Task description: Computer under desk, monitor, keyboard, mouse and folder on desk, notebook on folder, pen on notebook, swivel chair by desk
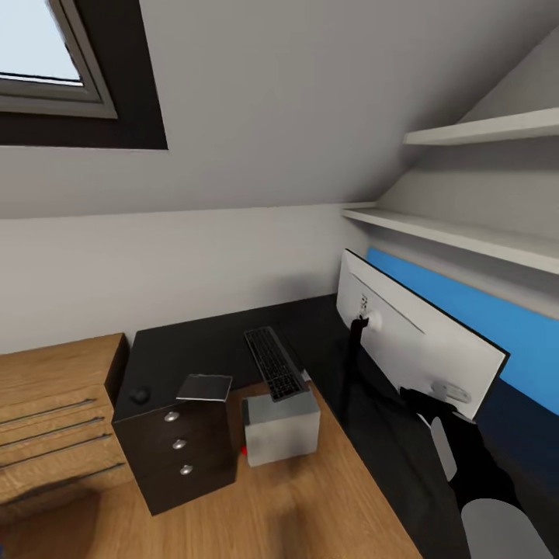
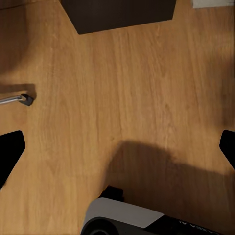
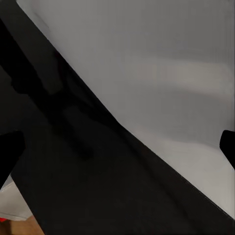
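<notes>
The monitor (image 1: 419,341) stands on the black desk (image 1: 202,349) at the right, its pale grey back toward me on a black stand (image 1: 355,341). The keyboard (image 1: 273,362) lies on the desk to its left. The small black mouse (image 1: 140,395) sits near the desk's left front corner. The grey notebook (image 1: 205,387) rests at the desk's edge above the drawer unit (image 1: 178,450). The light grey computer (image 1: 281,427) stands on the floor at the desk's edge. My right gripper (image 1: 425,404) (image 3: 117,147) is open beside the monitor's lower back. My left gripper (image 2: 117,147) hangs open over the plank floor.
A low oak cabinet (image 1: 54,419) stands left of the drawer unit. A small red item (image 1: 244,450) lies on the floor by the computer. White shelves (image 1: 466,233) and a blue wall panel (image 1: 512,326) are behind the monitor. A chrome leg with a black castor (image 2: 19,99) shows on the floor.
</notes>
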